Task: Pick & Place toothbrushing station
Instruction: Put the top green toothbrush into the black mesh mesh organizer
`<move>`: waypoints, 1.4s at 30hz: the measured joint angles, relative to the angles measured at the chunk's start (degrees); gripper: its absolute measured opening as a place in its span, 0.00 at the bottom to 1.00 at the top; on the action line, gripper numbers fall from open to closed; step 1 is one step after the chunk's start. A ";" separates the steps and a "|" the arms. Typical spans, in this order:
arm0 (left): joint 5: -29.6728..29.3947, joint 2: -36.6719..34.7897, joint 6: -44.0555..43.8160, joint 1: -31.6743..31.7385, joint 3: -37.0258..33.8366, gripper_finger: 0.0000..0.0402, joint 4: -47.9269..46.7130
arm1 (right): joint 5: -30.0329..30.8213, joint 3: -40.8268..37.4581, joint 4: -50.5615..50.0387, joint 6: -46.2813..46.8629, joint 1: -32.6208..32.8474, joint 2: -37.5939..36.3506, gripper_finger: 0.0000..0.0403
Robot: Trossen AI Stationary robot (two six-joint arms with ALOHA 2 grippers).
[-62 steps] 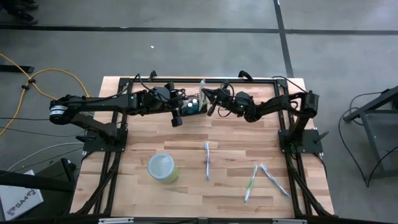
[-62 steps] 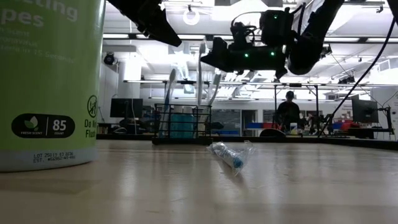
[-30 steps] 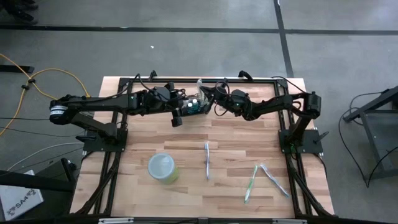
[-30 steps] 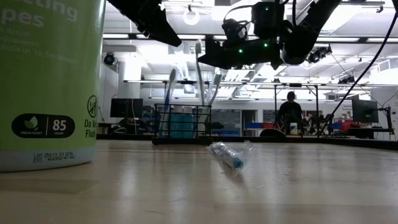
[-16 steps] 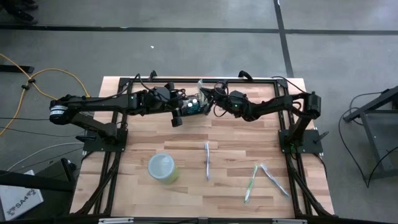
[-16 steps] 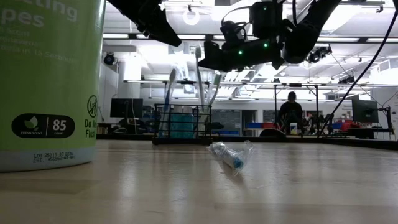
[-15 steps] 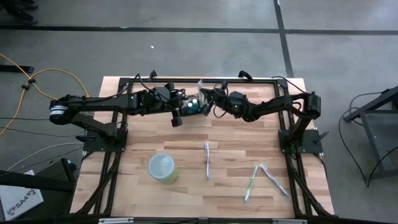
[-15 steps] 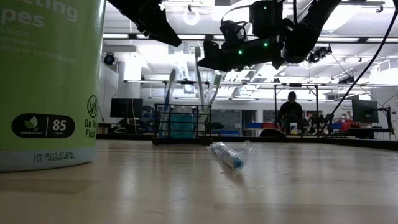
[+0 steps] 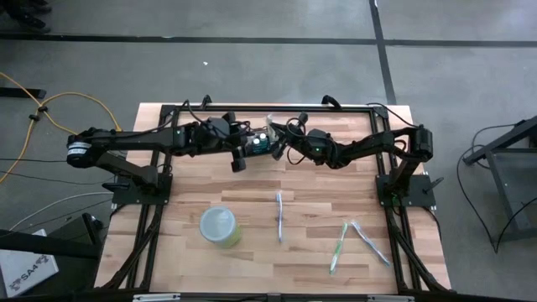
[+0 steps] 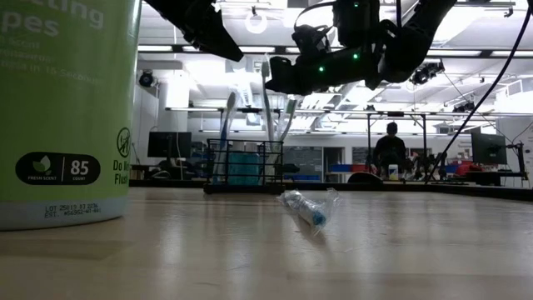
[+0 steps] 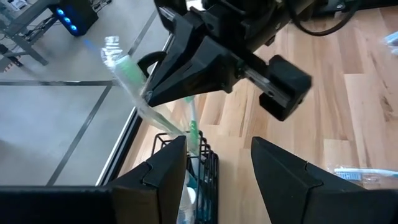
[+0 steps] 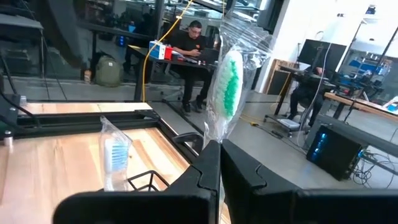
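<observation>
Toothbrushing station [image 9: 260, 143], the small black wire-mesh holder, is standing at the far edge of the desk [image 9: 319, 193], just beneath and between the two sets of fingers. The right gripper [image 9: 275, 134] is hanging directly above it with its fingers pressed together on a wrapped green toothbrush [image 12: 229, 78]; they are pinching the upper handle, so the bristle end is pointing up past the fingertips while the bottom end is angling down into the holder's open top, as the left wrist view shows. Holding it high on the handle and nearly upright looks meant to let the brush slide straight into the mesh. The left gripper [image 9: 249, 144] is waiting just beside the holder with its fingers [image 11: 155, 180] spread apart and nothing between them; the holder's near rim is sitting right in the gap below them, perhaps to steady it, though I cannot tell whether they are touching it. Other wrapped brushes are already standing in the holder, among them a blue-bristled one [image 12: 115, 152] just beside the right fingers. Well away from both sets of fingers, near the front of the desk, a yellow-green cup [image 9: 220, 226] and three more wrapped toothbrushes [image 9: 279, 215] [image 9: 338, 247] [image 9: 370, 242] are lying, apparently awaiting their turn.
</observation>
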 joint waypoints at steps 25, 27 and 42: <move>0.00 0.00 0.06 -1.65 0.00 0.43 0.06 | 8.55 -0.02 -1.86 -8.34 3.39 0.63 0.01; 0.00 0.00 -0.03 -1.65 0.00 0.43 0.09 | 8.59 0.00 -1.07 -8.08 3.48 1.67 0.01; 0.00 0.00 -0.01 -1.65 0.00 0.43 0.09 | 10.51 -0.02 -5.32 1.07 3.74 4.83 0.01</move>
